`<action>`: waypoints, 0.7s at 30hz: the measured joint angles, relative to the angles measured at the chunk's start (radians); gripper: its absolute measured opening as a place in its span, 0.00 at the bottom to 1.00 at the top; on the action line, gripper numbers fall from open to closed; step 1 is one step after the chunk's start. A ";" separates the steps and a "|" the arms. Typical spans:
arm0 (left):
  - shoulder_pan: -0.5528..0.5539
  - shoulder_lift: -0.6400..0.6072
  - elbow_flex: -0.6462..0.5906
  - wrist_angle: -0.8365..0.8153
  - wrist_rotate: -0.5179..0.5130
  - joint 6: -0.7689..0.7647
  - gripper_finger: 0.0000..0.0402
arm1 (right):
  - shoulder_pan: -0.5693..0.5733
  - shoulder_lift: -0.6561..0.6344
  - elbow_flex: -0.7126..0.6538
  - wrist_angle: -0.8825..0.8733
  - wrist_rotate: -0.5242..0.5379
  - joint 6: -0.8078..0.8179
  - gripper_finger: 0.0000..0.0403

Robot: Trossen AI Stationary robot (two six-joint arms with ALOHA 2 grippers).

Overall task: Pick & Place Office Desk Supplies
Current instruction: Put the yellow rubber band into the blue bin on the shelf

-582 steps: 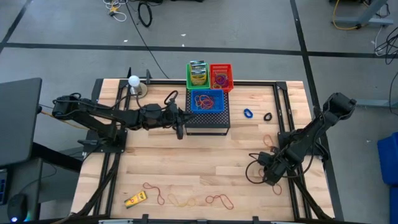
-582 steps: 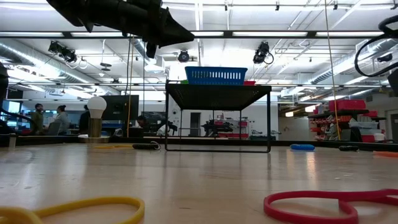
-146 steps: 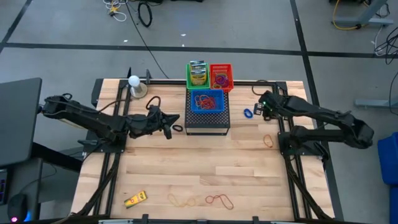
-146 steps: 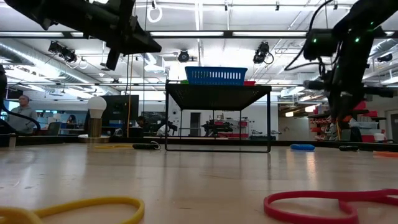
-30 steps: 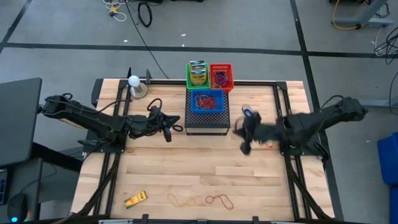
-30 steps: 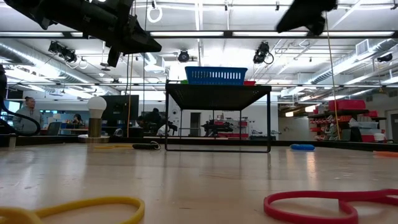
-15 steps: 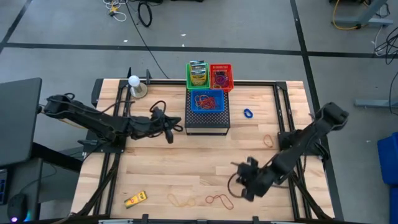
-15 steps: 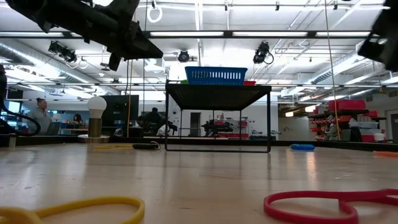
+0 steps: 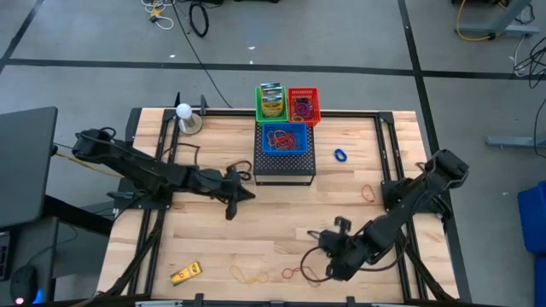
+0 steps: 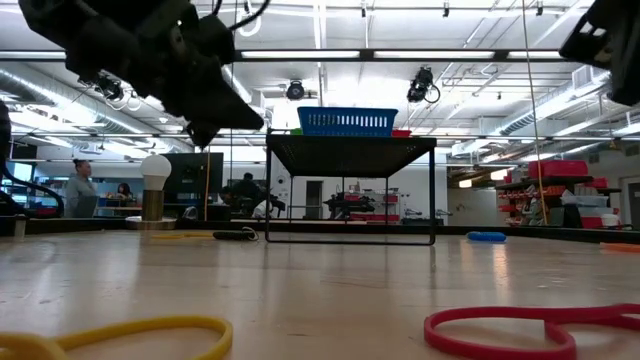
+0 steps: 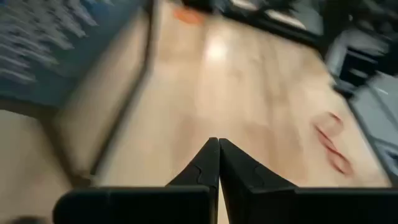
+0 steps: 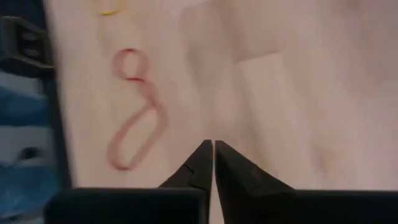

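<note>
The red band (image 9: 300, 274) lies on the table's (image 9: 256, 222) near edge, just beside your right gripper (image 9: 328, 266), whose fingers are pressed together and empty. You're on approach: part them, then descend over a loop. Left gripper (image 9: 230, 207), also closed, is moving over mid-table.

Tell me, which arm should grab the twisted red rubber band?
Probably the right: its shut end effector hovers near the twisted red rubber band at the table's front edge, while the left end effector is farther off, mid-table.
</note>
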 joint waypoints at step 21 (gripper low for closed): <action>-0.464 0.548 0.760 -0.834 -0.019 -0.415 0.03 | -0.024 -0.629 -0.568 0.195 0.333 -0.185 0.02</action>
